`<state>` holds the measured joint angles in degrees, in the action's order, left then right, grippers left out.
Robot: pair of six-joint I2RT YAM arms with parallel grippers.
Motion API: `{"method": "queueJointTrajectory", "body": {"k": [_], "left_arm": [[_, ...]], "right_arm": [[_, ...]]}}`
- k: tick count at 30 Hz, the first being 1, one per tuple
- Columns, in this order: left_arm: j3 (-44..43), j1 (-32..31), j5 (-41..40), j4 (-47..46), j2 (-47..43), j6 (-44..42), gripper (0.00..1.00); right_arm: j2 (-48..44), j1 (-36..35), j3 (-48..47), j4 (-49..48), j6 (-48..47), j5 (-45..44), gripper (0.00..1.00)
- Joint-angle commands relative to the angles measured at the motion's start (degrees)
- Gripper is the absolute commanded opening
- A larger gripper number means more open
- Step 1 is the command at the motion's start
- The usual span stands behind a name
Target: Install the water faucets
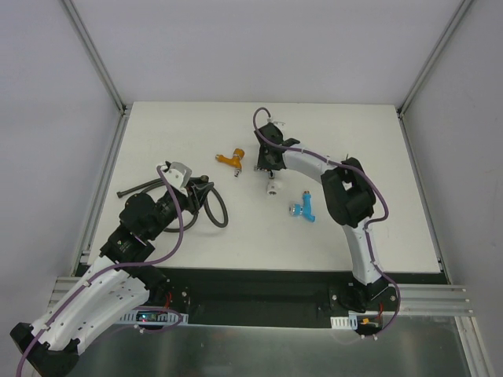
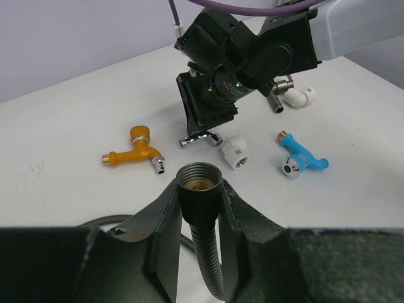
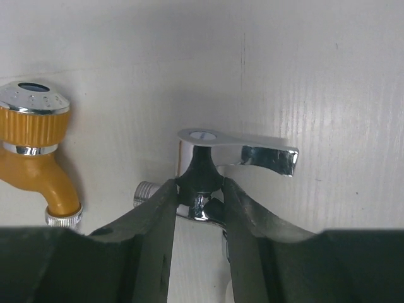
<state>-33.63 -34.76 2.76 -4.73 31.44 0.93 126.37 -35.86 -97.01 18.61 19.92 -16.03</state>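
The chrome faucet (image 3: 246,151) lies on its side on the tabletop (image 1: 354,133), towards the far middle, its flat lever handle shining and pointing to the right in the right wrist view and a short threaded stub showing at its left. The right gripper (image 3: 199,192) is down over it, its fingers (image 3: 151,221) closed narrowly on the dark neck and body just under the lever. Just beside it, to the left, the orange faucet (image 3: 31,151) lies loose, with a ribbed cap, bright metal rings and a metal spout tip. The blue faucet (image 2: 300,158) lies apart on the right side, nearer the arms, also loose, and a white elbow fitting (image 2: 235,153) sits between it and the chrome one. Behind the right arm a dark grey metal end (image 2: 278,104) shows against a second white elbow (image 2: 302,96); whether they are joined cannot be told. The left gripper (image 2: 199,189) holds the hose (image 2: 199,180) upright by its threaded collar, fingers (image 2: 161,221) tight on either side, the open brass-lined mouth facing up. No faucet seen here is fitted to the hose or anything else, so the task looks barely begun: one faucet grasped, the hose end presented, and the joining all left to do.
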Motion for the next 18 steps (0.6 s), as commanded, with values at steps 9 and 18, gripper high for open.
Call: {"method": "queueJointTrajectory", "body": {"k": [9, 18], "left_arm": [[-2.8, 0.7, 2.0, -2.1, 0.6, 1.0, 0.0], [-2.9, 0.8, 2.5, -2.1, 0.4, 1.3, 0.0]], "right_arm": [[-5.1, -0.4, 4.2, -6.2, -9.5, 2.8, 0.02], [-18.9, -2.8, 12.6, -3.9, -24.5, 9.1, 0.03]]}}
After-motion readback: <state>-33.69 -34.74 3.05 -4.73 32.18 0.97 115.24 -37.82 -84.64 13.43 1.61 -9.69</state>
